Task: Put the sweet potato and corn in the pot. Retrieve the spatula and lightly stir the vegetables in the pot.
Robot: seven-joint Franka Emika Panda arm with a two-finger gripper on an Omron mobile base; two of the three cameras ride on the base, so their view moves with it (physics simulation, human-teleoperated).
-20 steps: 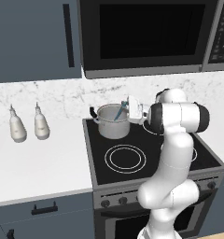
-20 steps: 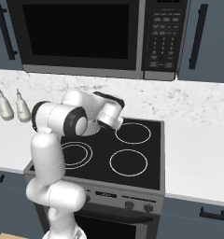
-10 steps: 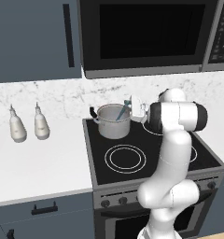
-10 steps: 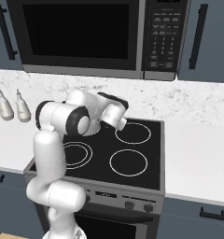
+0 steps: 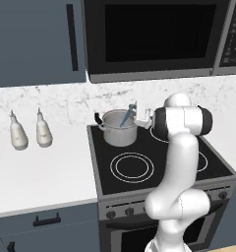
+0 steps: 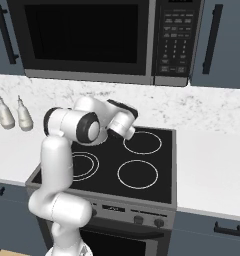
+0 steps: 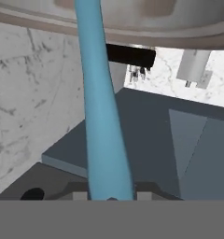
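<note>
The robot's fingers (image 5: pixel 138 113) are clamped nearly shut on the handle of a light-blue spatula (image 5: pixel 127 117) whose blade dips into the steel pot (image 5: pixel 119 129) on the stove's back-left burner; too hard a stir could tip the pot or twist the spatula loose.

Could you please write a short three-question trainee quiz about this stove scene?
1. True or false: the shiny steel stockpot stands on the cooktop's rear left burner.
2. What does the gripper hold? A) a bottle B) the light-blue spatula C) nothing
3. Fill in: the two cream bottles stand on the white counter to the ___ of the stove, seen from the left base view.

Key: 1 true; 2 B, shut on its handle, blade end slanting down into the pot; 3 left.
</note>
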